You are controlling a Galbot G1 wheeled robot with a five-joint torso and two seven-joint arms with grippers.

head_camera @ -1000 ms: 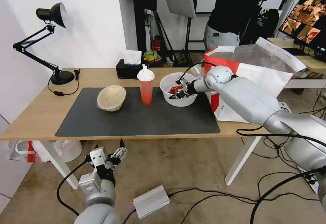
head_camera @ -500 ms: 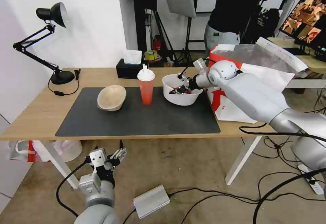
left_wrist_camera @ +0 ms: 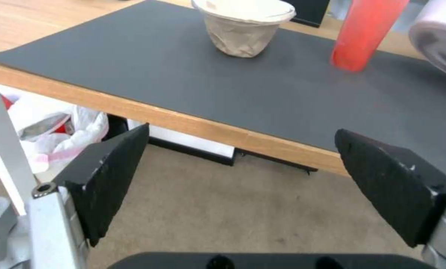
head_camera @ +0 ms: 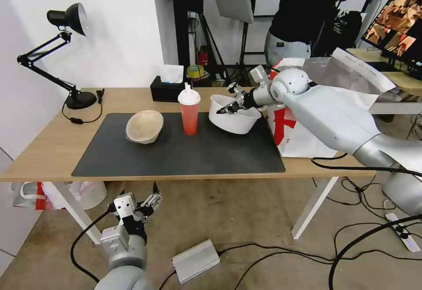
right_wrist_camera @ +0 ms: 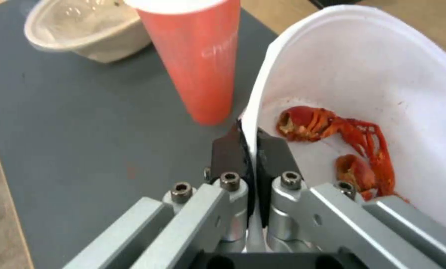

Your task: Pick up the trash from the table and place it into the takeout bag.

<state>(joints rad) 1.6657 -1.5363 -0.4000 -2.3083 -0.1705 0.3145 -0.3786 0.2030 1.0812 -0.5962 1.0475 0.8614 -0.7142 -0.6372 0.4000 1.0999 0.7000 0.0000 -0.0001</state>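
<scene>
While right gripper (right_wrist_camera: 250, 149) jaws pinch the white bowl (head_camera: 233, 116) rim, bowl tilted above mat (head_camera: 176, 149), left gripper (left_wrist_camera: 243, 186) jaws wide apart.

The room is brightly and evenly lit, with no hard shadows on the table (head_camera: 52, 149); soft shade gathers under the white bowl (head_camera: 235, 121) and the red cup (head_camera: 189, 114) on the dark mat (head_camera: 176, 154); the foil lining of the takeout bag (head_camera: 325, 68) shows a dull sheen; the head view bends straight lines near its edges; in the left wrist view the near fingers (left_wrist_camera: 108, 175) are soft; the right wrist view blurs the beige bowl (right_wrist_camera: 83, 30).
</scene>
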